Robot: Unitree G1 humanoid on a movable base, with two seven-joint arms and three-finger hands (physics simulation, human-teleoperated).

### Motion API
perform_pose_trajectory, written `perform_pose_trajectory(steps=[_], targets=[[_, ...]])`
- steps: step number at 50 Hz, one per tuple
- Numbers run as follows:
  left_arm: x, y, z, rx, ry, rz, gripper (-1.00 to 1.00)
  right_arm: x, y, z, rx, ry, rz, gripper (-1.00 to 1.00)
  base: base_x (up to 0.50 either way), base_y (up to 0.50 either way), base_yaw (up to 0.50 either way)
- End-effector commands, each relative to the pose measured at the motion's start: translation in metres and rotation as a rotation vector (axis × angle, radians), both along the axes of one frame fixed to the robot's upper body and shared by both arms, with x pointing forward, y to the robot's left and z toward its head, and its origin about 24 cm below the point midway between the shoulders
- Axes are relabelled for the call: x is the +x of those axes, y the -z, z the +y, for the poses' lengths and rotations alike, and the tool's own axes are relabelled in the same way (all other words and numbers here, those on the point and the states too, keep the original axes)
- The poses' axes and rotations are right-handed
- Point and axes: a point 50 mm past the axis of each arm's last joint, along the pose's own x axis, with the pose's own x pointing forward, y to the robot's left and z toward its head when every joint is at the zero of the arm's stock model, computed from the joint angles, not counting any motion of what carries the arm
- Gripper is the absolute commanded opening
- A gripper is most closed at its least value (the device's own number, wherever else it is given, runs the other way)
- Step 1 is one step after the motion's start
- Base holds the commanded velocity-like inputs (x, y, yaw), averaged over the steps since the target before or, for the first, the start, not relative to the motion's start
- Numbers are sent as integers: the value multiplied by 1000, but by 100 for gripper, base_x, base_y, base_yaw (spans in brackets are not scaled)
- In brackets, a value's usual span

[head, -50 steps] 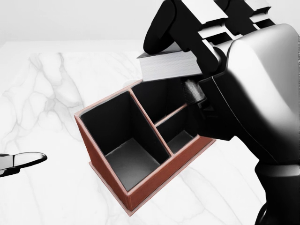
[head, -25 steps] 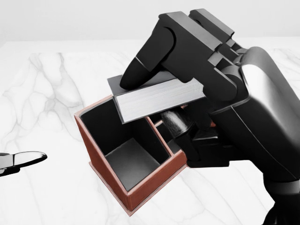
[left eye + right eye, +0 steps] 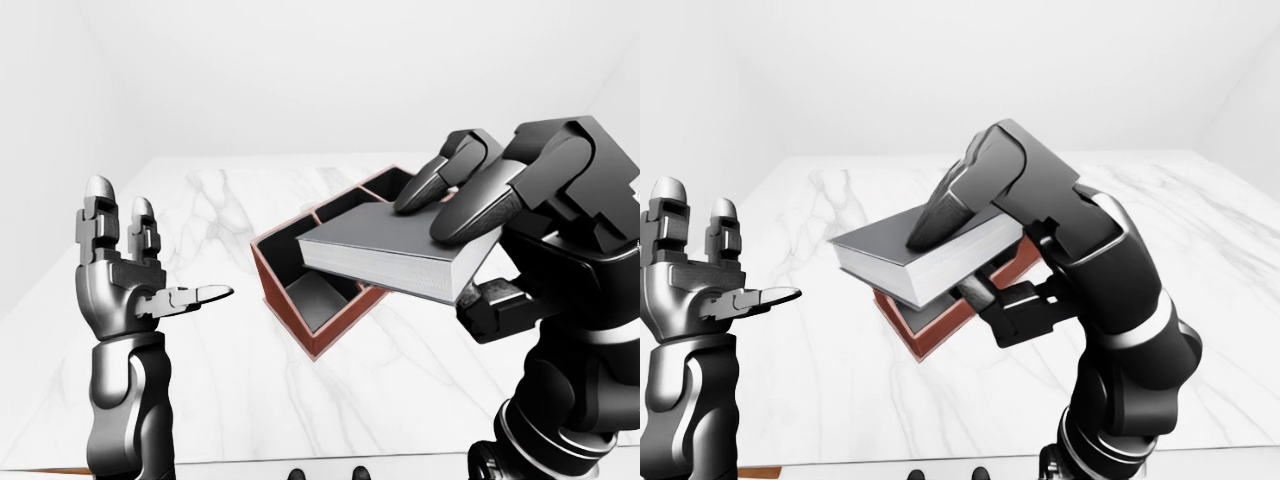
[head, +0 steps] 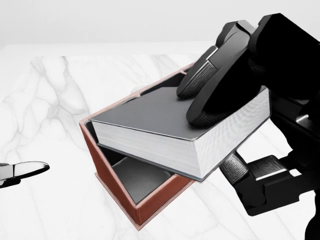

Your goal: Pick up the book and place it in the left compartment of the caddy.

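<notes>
My right hand (image 4: 220, 130) is shut on a thick book (image 4: 165, 127) with a dark grey cover and white page edges. It holds the book flat, tilted down to the left, just above the red-brown caddy (image 4: 125, 197). The book covers most of the caddy; only the left compartment's lower part (image 4: 135, 175) shows beneath it in the head view. The caddy also shows in the left-eye view (image 3: 320, 330), with its black inner walls. My left hand (image 3: 150, 280) is open and empty, raised well left of the caddy.
The caddy stands on a white marble table (image 4: 45, 100). The table's near edge (image 3: 330, 460) runs along the bottom of the left-eye view. White walls lie beyond.
My right hand has turned and moved the book toward the left, from above the caddy's top right corner to over its left compartment. The left hand has not moved.
</notes>
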Motion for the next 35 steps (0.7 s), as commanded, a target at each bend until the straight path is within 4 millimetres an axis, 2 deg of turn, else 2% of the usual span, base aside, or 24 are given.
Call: perform_pose_trajectory(steps=[1,17,30,35], targets=[[0,0,0,0,0,0,100,4,2,-14,154,-99,60,-100,0,0,0],[-1,-1,0,0,-2,-5,100,16,8,-16,251,-138,161,-100,0,0,0],[1,0,1,-3,-3,0,100,32,15,-7,243,-145,238,-100,0,0,0],[1,-1,1,-3,-3,-3,100,41,23,-1,215,-137,290,-100,0,0,0]])
